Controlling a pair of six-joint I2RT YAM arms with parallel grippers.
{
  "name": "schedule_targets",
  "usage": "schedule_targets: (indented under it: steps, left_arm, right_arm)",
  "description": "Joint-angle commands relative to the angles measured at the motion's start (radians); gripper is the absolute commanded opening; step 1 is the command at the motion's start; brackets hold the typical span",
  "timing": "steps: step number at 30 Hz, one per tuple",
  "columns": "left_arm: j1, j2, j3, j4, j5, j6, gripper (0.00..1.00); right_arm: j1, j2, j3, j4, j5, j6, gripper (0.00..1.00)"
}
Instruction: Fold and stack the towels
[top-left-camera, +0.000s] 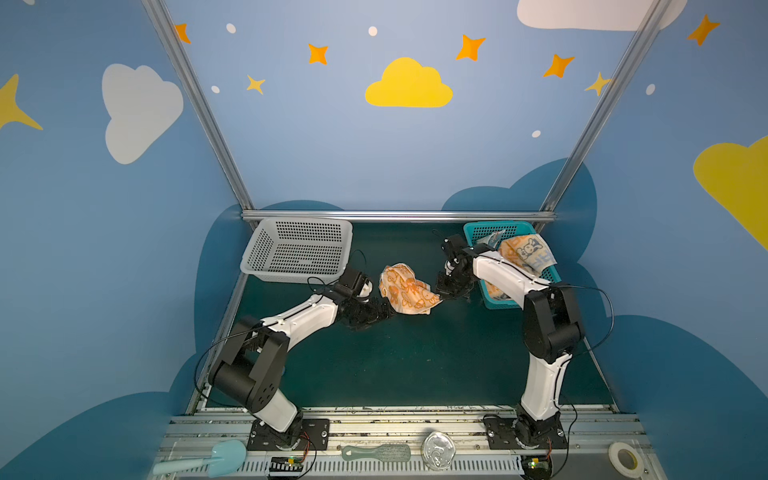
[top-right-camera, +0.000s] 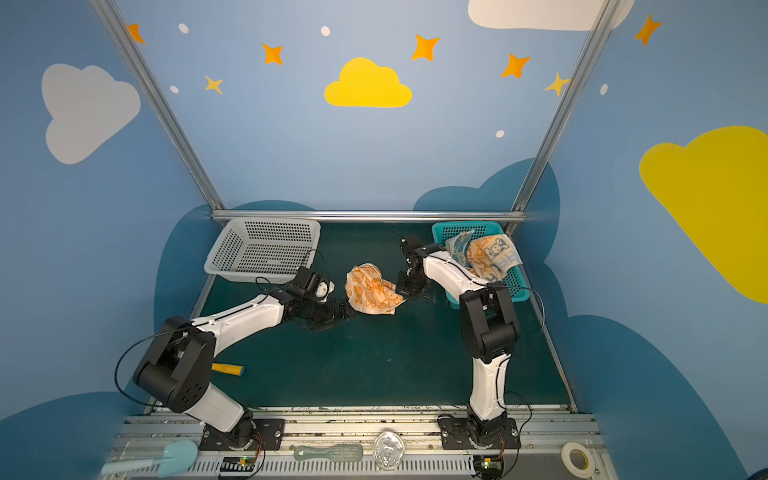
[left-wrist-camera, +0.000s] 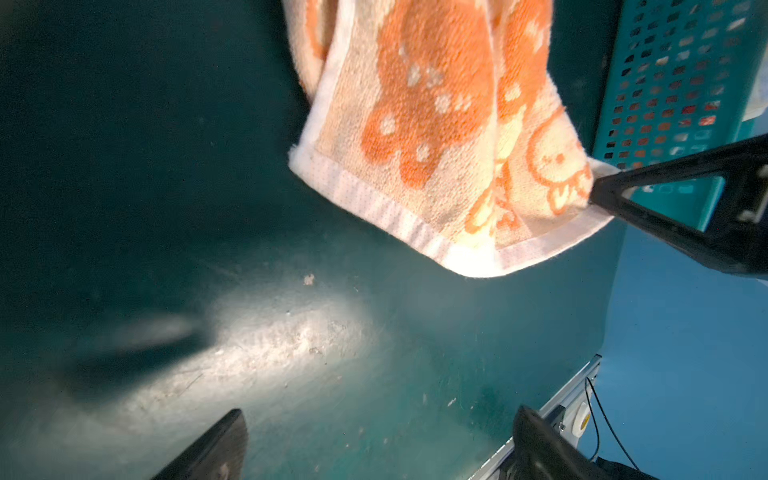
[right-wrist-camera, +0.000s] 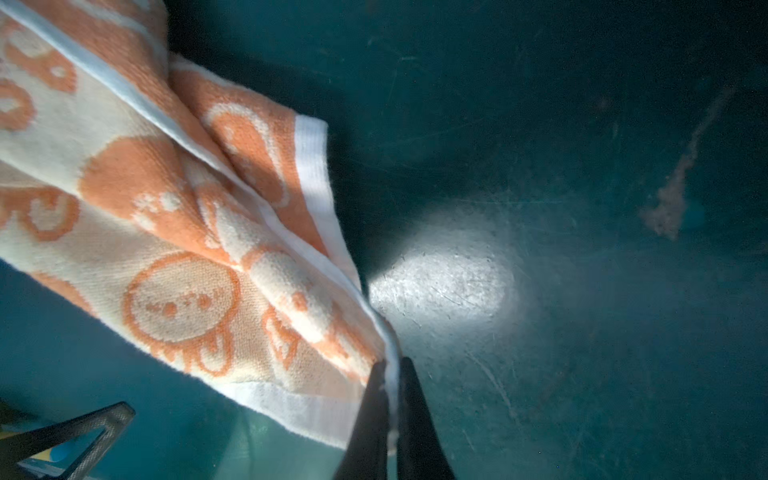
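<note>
Right gripper (right-wrist-camera: 390, 368) clamped on orange towel (top-left-camera: 409, 291) corner hem, mid-mat. Left gripper (left-wrist-camera: 380, 415) jaws apart, empty, just beside towel's other edge. Green mat (top-left-camera: 415, 365) open in front. Other towels (top-left-camera: 525, 251) in teal basket (top-left-camera: 498, 305), right rear.

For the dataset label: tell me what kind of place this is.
Probably a robot training booth, not a home: the left arm and right arm are bolted to a metal rail, inside cartoon-cloud walls, over a green mat.

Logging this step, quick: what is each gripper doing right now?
Left gripper: open, holding nothing.
Right gripper: shut on a corner of the orange-cream towel.
</note>
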Motion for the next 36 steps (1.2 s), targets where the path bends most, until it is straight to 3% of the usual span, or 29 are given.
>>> schedule_targets:
  steps: [1,12,19,34,36]
  left_arm:
    - [0.001,0.041,0.039,0.058,-0.029,-0.02,0.94]
    - [0.001,0.265,0.25,-0.037,-0.119,0.029,0.7]
    - [0.001,0.329,0.281,-0.085,-0.18,0.07,0.57]
    - [-0.042,0.411,0.318,-0.12,-0.218,0.1,0.47]
    - [-0.044,0.426,0.318,-0.13,-0.213,0.106,0.41]
  right_arm:
    - [-0.009,-0.028,0.002,-0.029,0.007,-0.012,0.0]
    - [-0.026,-0.054,-0.035,0.006,-0.029,-0.025,0.0]
    - [-0.038,-0.064,-0.037,0.019,-0.044,-0.032,0.0]
    - [-0.042,-0.058,-0.055,0.045,-0.069,-0.035,0.0]
    - [-0.042,-0.059,-0.057,0.05,-0.073,-0.034,0.0]
